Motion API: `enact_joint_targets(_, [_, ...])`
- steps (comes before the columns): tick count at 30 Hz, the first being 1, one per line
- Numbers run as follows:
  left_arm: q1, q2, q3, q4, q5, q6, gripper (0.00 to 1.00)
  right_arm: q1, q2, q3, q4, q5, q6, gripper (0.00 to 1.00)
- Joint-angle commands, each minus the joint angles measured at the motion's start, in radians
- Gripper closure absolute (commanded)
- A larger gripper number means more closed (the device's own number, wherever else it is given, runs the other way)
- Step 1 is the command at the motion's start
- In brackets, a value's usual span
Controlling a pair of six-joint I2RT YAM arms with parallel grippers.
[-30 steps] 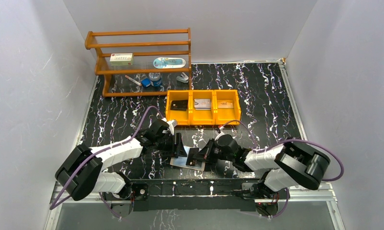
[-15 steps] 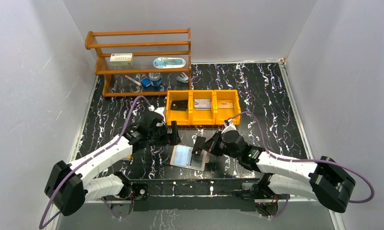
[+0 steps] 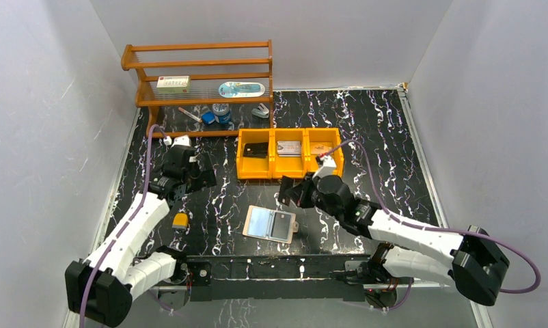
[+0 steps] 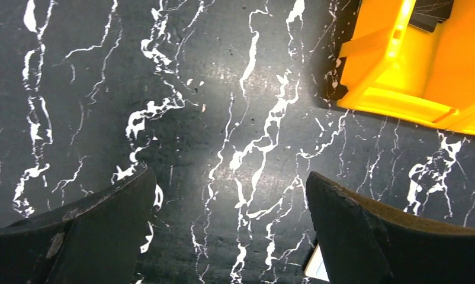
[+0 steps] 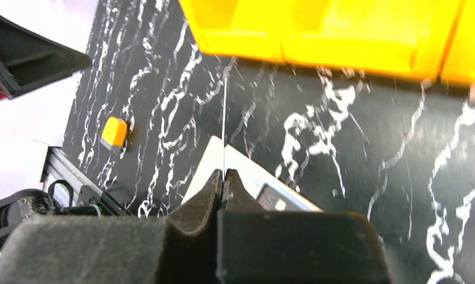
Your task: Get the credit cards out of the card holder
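The card holder lies open on the tabletop, between the arms. Just above it the right tool pinches a credit card edge-on. That thin grip could slip before the orange tray. The left tool gapes wide, empty.

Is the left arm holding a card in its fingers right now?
No: in the left wrist view the left fingers stand wide apart, with only the black marbled table showing between them.
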Motion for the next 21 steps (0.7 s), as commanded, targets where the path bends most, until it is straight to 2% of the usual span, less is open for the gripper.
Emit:
enact_joint_targets(1, [0.002, -0.113, -0.087, 0.017, -0.092, 0.030, 0.02, -0.003, 0.079, 0.170, 0.072, 0.013, -0.317, 1.00])
enact_joint_targets(3, [0.002, -0.139, -0.089, 0.034, -0.054, 0.037, 0.02, -0.003, 0.147, 0.235, 0.070, 0.000, -0.431, 1.00])
enact_joint_targets(5, [0.002, -0.154, -0.091, 0.044, -0.074, 0.040, 0.02, -0.004, 0.222, 0.309, 0.058, -0.010, -0.540, 1.00])
enact_joint_targets(10, [0.002, -0.145, -0.087, 0.049, -0.100, 0.052, 0.02, -0.003, 0.433, 0.553, -0.078, -0.037, -0.785, 1.00])
enact_joint_targets(14, [0.002, -0.126, -0.078, 0.043, -0.089, 0.062, 0.02, -0.003, 0.587, 0.726, -0.152, 0.035, -0.935, 1.00])
enact_joint_targets(21, [0.002, -0.139, -0.076, 0.042, -0.108, 0.066, 0.02, -0.003, 0.795, 0.909, -0.192, 0.128, -1.180, 1.00])
